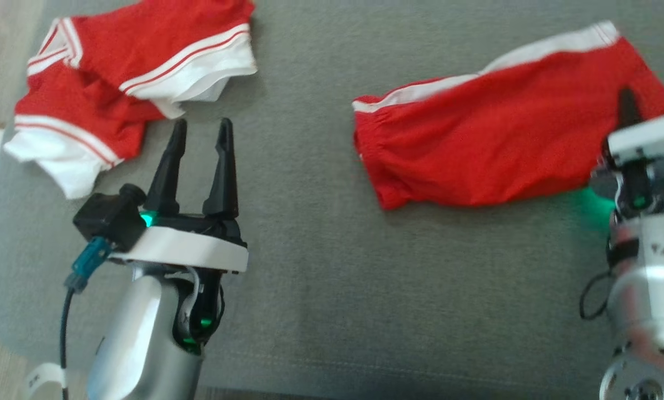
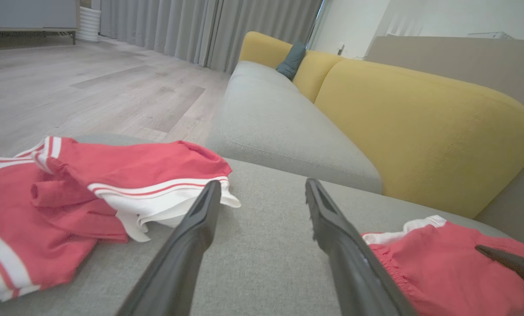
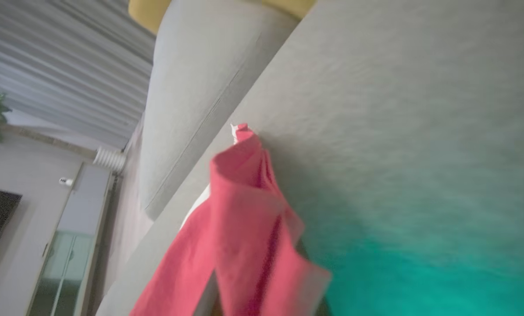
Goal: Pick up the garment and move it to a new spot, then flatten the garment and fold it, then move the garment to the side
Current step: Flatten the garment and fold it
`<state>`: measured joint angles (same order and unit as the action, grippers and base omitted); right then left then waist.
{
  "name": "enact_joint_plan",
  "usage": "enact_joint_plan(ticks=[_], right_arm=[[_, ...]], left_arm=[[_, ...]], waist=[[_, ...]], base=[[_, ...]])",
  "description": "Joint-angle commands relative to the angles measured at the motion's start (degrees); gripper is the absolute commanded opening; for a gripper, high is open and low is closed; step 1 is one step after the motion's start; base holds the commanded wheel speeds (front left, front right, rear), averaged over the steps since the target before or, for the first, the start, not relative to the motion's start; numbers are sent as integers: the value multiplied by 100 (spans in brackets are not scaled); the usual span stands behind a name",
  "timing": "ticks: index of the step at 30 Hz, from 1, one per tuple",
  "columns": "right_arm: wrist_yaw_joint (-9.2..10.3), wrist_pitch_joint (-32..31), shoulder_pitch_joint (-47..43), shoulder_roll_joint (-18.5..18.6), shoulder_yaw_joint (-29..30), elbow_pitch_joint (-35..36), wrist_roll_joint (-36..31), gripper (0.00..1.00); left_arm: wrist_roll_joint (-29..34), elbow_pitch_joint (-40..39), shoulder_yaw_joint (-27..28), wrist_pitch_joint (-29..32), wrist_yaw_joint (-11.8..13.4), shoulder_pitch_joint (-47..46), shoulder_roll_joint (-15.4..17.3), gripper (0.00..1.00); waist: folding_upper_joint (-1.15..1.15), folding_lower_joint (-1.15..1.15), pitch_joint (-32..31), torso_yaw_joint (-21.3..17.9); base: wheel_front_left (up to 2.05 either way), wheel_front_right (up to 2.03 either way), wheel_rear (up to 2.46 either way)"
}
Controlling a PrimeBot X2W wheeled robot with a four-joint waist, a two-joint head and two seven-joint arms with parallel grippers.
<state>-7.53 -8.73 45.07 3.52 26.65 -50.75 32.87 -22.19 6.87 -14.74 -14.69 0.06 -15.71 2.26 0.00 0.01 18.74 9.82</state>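
Your right gripper (image 1: pixel 627 105) has its fingers pinched together on the red shorts (image 1: pixel 476 144). It bites the cloth at the end of the pair nearest its own wrist, and one dark finger lies on top of the fabric. In that arm's wrist view the cloth bunches up right at the fingers and hides them (the picture is blurred, so you cannot read the exact bite). The rest of the shorts stretches away from that gripper across the grey cushion (image 1: pixel 320 266), with the white side stripe along the far edge.

Your left gripper (image 1: pixel 203 130) stands wide and holds nothing, its fingers spread over bare cushion. Just beyond its fingertips and off to its left lies a top, crumpled, red with white hems. One white hem sits close beside the left fingertip; you cannot tell whether they touch. The held shorts lie well off to this gripper's right.
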Motion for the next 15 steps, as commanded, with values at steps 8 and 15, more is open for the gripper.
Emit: enact_joint_plan(ticks=[8, 15], right_arm=[[4, 647, -793, -64, 384, 394, -48, 0], [4, 941, -1197, -64, 454, 431, 106, 0]], left_arm=[[150, -150, 310, -30, -46, 156, 62, 100], [156, -143, 279, -30, -36, 276, 62, 100]], waist=[[0, -1, -540, -630], [0, -1, -711, -718]], base=[[0, 0, 0], [0, 0, 0]])
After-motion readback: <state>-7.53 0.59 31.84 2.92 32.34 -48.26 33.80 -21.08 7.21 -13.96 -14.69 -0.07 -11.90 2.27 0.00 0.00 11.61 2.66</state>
